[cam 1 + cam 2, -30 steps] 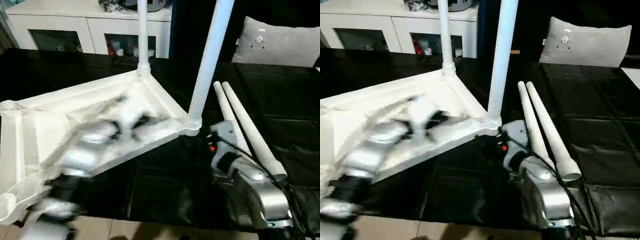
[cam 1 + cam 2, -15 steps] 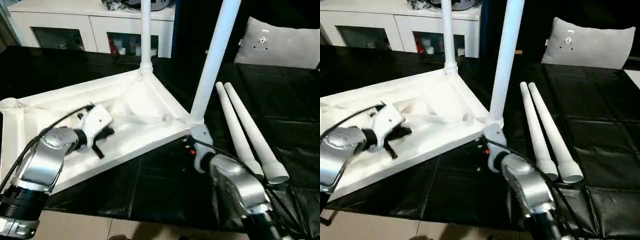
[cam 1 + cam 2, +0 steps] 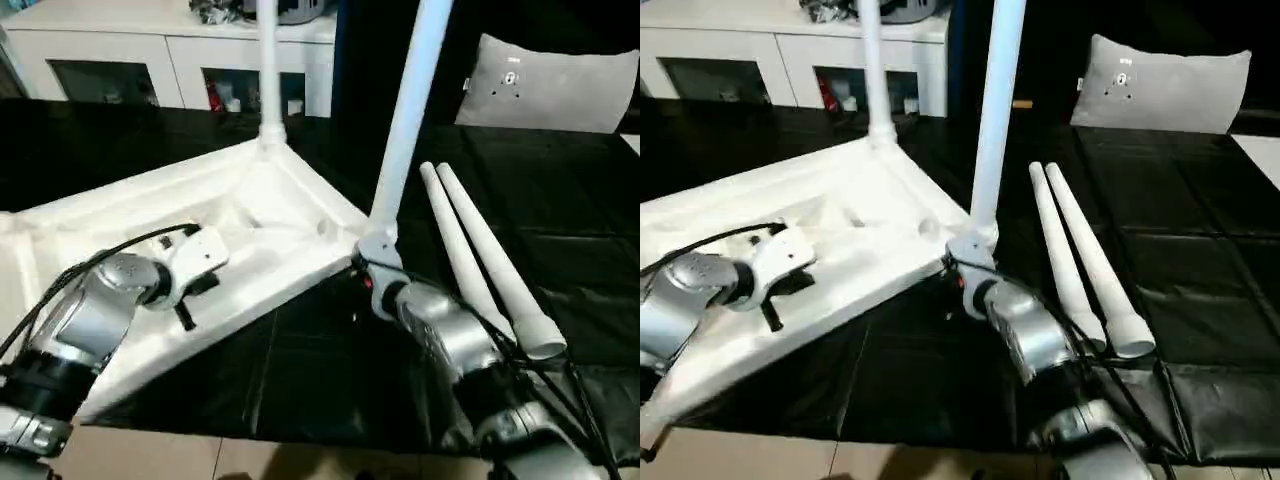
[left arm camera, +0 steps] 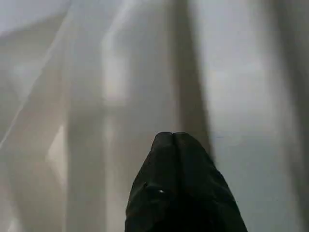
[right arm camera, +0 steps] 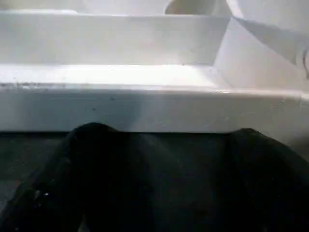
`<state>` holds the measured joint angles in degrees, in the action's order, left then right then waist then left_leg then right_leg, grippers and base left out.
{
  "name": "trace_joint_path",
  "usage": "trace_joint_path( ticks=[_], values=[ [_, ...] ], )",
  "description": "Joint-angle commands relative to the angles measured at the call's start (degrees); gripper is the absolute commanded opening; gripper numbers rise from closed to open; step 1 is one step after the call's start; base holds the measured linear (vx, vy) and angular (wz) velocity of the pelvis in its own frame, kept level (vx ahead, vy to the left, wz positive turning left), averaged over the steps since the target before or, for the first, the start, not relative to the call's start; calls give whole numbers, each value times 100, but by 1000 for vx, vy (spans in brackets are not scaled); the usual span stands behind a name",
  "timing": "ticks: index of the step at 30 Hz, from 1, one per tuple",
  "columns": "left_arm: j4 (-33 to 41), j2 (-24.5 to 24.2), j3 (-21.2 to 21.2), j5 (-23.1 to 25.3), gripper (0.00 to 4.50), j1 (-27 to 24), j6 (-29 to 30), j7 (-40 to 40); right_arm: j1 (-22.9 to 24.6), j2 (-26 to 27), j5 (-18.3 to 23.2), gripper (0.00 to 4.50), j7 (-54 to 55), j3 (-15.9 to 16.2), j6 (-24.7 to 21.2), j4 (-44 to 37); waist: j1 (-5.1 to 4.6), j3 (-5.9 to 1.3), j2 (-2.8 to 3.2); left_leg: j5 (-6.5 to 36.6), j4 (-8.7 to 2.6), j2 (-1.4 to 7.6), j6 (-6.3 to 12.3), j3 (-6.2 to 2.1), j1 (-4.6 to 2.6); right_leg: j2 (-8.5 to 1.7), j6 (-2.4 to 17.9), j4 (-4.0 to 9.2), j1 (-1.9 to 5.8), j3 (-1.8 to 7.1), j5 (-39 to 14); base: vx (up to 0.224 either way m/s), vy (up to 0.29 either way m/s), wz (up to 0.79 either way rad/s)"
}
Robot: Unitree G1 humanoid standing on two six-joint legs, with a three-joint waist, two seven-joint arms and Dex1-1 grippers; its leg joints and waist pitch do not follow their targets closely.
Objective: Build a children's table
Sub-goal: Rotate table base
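White plastic tabletop (image 3: 270,215) upside down on black work table (image 3: 560,230), 2 fitted legs (image 3: 408,110) upright, left gripper (image 4: 172,137) pinched shut over ribbed underside, right gripper (image 5: 164,145) spread wide just before tabletop rim, 2 loose legs (image 3: 480,260) beside right forearm.

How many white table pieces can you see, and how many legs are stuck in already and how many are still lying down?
Table top, upside down: 1
Legs standing in corner sockets: 2
Loose legs lying side by side on the black work table: 2
Total white pieces: 5
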<state>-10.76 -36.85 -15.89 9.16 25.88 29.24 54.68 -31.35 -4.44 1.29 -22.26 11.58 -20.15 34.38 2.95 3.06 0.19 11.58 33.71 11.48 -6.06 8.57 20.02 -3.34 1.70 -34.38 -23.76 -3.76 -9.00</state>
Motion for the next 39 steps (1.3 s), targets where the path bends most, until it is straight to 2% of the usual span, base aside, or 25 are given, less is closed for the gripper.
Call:
trace_joint_path(
  ticks=[1, 6, 8, 12, 13, 14, 15, 16, 21, 22, 23, 24, 25, 28, 29, 32, 34, 35, 36, 38, 39],
  values=[
    [127, 225, -367, -494, 6, 30, -291, 752, -258, 72, -122, 450, 257, -107, 272, 355, 19, -359, 94, 937, -409, 80, -97, 24, 23, -405, 1163, 338, 346, 271, -1170, 0, 0, 0],
    [-191, 486, -408, -590, 6, 257, -515, 818, -406, 93, -145, 450, 322, -161, 472, 616, 7, -345, 98, 1032, -406, 77, -92, 47, 5, -394, 1160, 353, 343, 273, -1291, 0, 0, 0],
    [-611, 718, -343, -501, 6, 460, -727, 597, -418, 88, -171, 450, 358, -156, 557, 688, 9, -343, 90, 1018, -395, 65, -63, 62, 5, -384, 1130, 375, 339, 274, -1304, 0, 0, 0],
    [-1505, 1119, -161, -273, 6, 870, -1193, -168, -372, 57, -234, 450, 395, -129, 682, 744, 21, -352, 84, 968, -385, 49, -28, 56, 29, -373, 1036, 383, 367, 261, -1311, 0, 0, 0],
    [-1863, 1254, -99, -157, 6, 1052, -1323, -590, -343, 39, -269, 450, 412, -121, 727, 736, 30, -356, 95, 938, -391, 63, -27, 43, 32, -389, 1019, 372, 377, 262, -1306, 0, 0, 0],
    [-1983, 1281, -99, -117, 6, 1114, -1374, -708, -335, 32, -288, 450, 417, -122, 749, 735, 9, -349, 83, 959, -392, 57, -21, 46, 46, -372, 999, 380, 379, 255, -1326, 0, 0, 0],
    [-2222, 1331, -103, -32, 6, 1232, -1470, -944, -315, 16, -318, 450, 428, -122, 779, 714, 14, -371, 71, 895, -385, 63, -15, 39, 42, -393, 1001, 369, 395, 257, -1280, 0, 0, 0],
    [-2408, 1358, -119, 39, 6, 1315, -1552, -1112, -296, 2, -331, 450, 438, -125, 788, 684, 6, -365, 86, 857, -379, 59, -1, 40, 49, -383, 1008, 362, 389, 257, -1218, 0, 0, 0],
    [-3602, 1524, -135, 332, 6, 1813, -1918, -2072, -192, -87, -404, 450, 477, -146, 841, 477, -2, -374, 70, 688, -359, 43, 102, 43, 59, -363, 1073, 347, 406, 252, -857, 0, 0, 0],
    [-3602, 1524, -135, 332, 6, 1813, -1918, -2072, -192, -87, -404, 450, 477, -146, 841, 477, 12, -382, 71, 690, -361, 59, 102, 43, 43, -378, 1106, 344, 404, 254, -857, 0, 0, 0],
    [-4123, 1612, -89, 390, 6, 2049, -2077, -2543, -113, -146, -417, 450, 463, -140, 821, 312, 8, -378, 67, 697, -358, 60, 111, 46, 48, -377, 1126, 345, 398, 254, -846, 0, 0, 0],
    [-4455, 1696, -13, 378, 6, 2198, -2138, -2827, -53, -185, -419, 450, 453, -140, 799, 196, 14, -359, 57, 754, -346, 24, 142, 67, 46, -342, 1051, 386, 394, 251, -957, 0, 0, 0],
    [-4587, 1737, 32, 360, 6, 2254, -2141, -2936, -29, -201, -421, 450, 453, -137, 792, 150, 18, -356, 38, 766, -362, 30, 148, 49, 62, -358, 1004, 382, 418, 248, -1058, 0, 0, 0],
    [-4896, 1849, 134, 298, 6, 2389, -2231, -3161, 38, -247, -437, 450, 449, -131, 786, 30, 13, -341, 21, 818, -355, 16, 174, 55, 58, -366, 921, 431, 403, 241, -1380, 0, 0, 0],
    [-5208, 1971, 241, 247, 6, 2530, -2463, -3476, 112, -285, -450, 450, 459, -150, 795, -116, 14, -340, 7, 810, -352, 22, 208, 59, 56, -369, 917, 445, 389, 241, -1483, 0, 0, 0],
    [-5517, 2088, 363, 195, 6, 2665, -2751, -3803, 181, -304, -444, 450, 490, -220, 816, -276, 32, -338, -1, 764, -360, 24, 261, 45, 75, -365, 849, 444, 400, 235, -1479, 0, 0, 0],
    [-5707, 2189, 595, 15, 6, 2774, -2964, -4046, 266, -329, -376, 450, 491, -306, 815, -521, 39, -340, 8, 751, -354, 33, 294, 51, 58, -360, 886, 450, 377, 234, -1391, 0, 0, 0],
    [-5765, 2221, 703, -78, 6, 2814, -3019, -4128, 302, -342, -350, 450, 490, -335, 797, -627, 57, -358, 6, 685, -350, 42, 315, 47, 52, -370, 952, 427, 387, 236, -1214, 0, 0, 0],
    [-5893, 2298, 989, -329, 6, 2912, -3170, -4274, 412, -383, -281, 450, 493, -417, 726, -940, 71, -358, 44, 577, -338, 35, 336, 46, 63, -363, 1030, 407, 391, 238, -950, 0, 0, 0],
    [-5916, 2341, 1218, -536, 6, 2967, -3314, -4233, 528, -434, -219, 450, 515, -507, 632, -1252, 87, -378, 20, 478, -335, 55, 380, 37, 53, -363, 1160, 354, 411, 238, -509, 0, 0, 0],
    [-5861, 2370, 1386, -719, 6, 2970, -3363, -4117, 611, -452, -144, 450, 517, -589, 566, -1474, 99, -384, 53, 422, -330, 56, 406, 30, 51, -370, 1236, 330, 414, 233, -353, 0, 0, 0]
  ],
)
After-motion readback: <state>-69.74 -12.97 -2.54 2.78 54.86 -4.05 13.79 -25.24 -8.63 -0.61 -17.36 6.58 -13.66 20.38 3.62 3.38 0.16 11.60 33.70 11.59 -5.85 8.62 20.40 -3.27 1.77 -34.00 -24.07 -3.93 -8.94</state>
